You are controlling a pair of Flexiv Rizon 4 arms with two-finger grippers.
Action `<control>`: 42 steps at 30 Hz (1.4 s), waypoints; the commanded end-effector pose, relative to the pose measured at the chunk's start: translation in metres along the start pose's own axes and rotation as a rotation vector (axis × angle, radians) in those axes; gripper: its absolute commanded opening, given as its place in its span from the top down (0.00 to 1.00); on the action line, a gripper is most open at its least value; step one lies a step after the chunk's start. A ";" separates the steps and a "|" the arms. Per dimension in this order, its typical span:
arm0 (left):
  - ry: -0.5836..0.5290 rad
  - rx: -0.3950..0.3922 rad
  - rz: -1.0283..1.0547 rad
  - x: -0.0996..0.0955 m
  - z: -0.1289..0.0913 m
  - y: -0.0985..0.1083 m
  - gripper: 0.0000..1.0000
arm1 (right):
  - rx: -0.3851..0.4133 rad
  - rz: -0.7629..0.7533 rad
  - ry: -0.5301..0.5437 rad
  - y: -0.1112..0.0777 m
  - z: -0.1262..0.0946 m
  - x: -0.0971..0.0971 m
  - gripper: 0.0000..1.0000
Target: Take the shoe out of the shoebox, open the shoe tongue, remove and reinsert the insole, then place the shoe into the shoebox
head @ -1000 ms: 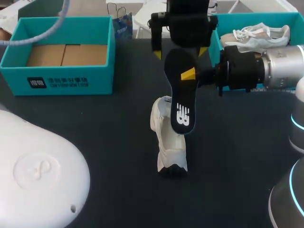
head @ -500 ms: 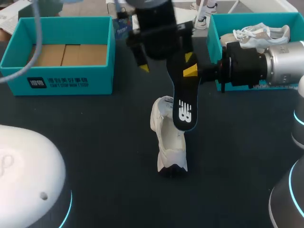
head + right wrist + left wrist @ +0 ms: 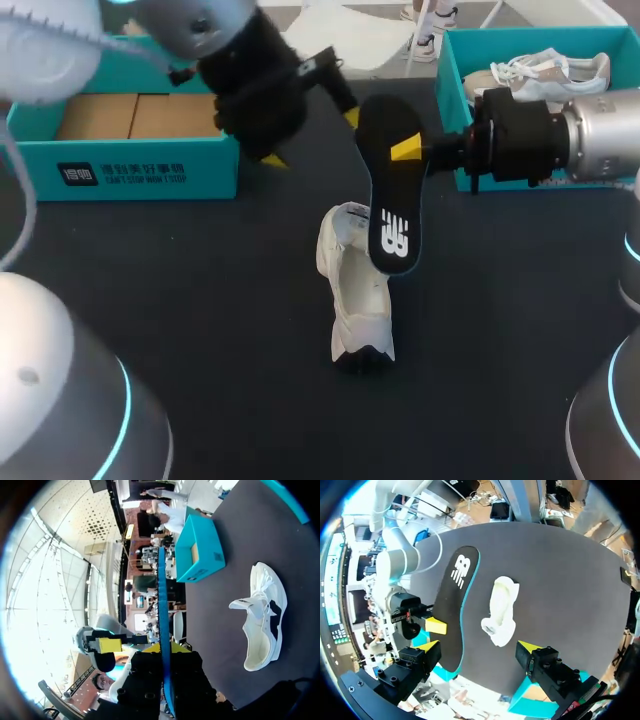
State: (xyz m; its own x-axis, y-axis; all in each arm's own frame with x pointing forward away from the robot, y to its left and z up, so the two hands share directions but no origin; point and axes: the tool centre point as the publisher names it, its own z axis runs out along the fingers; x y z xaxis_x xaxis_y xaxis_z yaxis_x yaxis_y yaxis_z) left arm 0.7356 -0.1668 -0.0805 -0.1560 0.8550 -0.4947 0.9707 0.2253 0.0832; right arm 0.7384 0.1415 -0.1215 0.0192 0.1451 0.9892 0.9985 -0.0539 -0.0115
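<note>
While the right gripper pinches the black insole upright above the white shoe at the middle of the table, left gripper spread open: best steady shoe, then ease insole's lower end inside.

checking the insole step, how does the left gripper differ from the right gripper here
The left gripper is open wide and grips nothing; the right gripper is shut on the black insole. The left gripper angles down toward the table, while the right gripper points sideways across it. Both have yellow tips, sit near the insole's upper end, and are clear of the white shoe.
</note>
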 end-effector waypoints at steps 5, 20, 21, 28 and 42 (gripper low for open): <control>-1.101 0.138 0.036 0.015 0.009 -0.002 0.00 | 0.008 -0.002 -0.002 0.002 0.001 0.000 1.00; -1.124 0.109 0.029 0.015 0.015 0.002 0.00 | 0.005 0.018 0.006 -0.004 0.005 -0.005 1.00; -1.155 0.092 0.038 0.014 0.020 0.004 0.00 | 0.007 0.017 0.005 -0.004 0.006 -0.004 1.00; -1.236 0.074 0.020 -0.001 0.032 0.010 0.00 | 0.010 0.014 0.017 -0.009 0.016 -0.003 1.00; -1.165 0.098 0.040 -0.016 0.054 0.013 0.14 | 0.023 0.022 0.031 -0.016 0.030 -0.004 1.00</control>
State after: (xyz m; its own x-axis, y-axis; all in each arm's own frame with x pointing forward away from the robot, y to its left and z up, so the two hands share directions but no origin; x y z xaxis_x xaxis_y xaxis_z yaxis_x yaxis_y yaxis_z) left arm 0.7530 -0.1920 -0.1155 0.0739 -0.0180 -0.9971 0.9890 0.1296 0.0709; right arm 0.7214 0.1647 -0.1271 0.0401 0.1144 0.9926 0.9988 -0.0331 -0.0365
